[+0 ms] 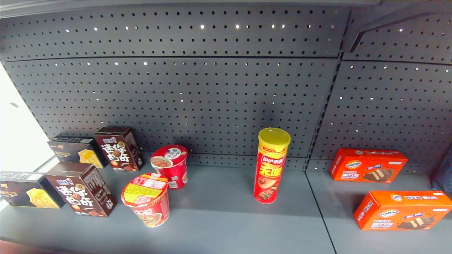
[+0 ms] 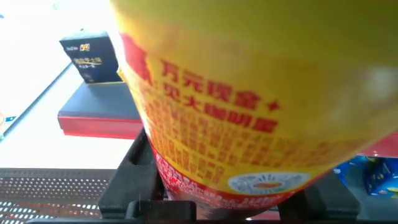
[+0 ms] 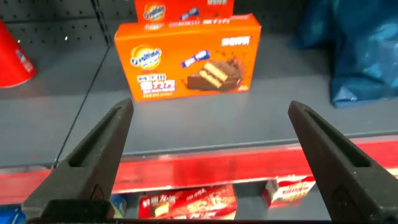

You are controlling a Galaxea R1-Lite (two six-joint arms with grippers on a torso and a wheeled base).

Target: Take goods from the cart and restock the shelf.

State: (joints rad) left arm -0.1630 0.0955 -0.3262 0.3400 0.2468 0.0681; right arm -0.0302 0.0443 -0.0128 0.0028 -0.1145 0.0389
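Grey pegboard point(image 1: 197, 98) backs the shelf point(image 1: 226, 218) where the goods stand. The left jaws are closed on a chip can point(image 2: 249, 106), its red base wedged between the two black fingers point(image 2: 134, 177). The can's long axis runs crosswise to them, and its yellow print reads slightly tilted. Behind it stands a dark box point(image 2: 90, 56), with wire mesh point(image 2: 56, 193) by the fingers.

The right jaws are spread wide and hold nothing. They face an orange box point(image 3: 186, 57) that stands on edge on the shelf, long side along the shelf front, with a blue bag point(image 3: 364, 53) beside it.

On the shelf a second chip can point(image 1: 272, 165) stands upright, yellow lid up, near the middle. A rear orange box point(image 1: 367, 165) lies behind the front one. Two noodle cups point(image 1: 146, 199) and four upright snack boxes point(image 1: 82, 189) occupy the left end.
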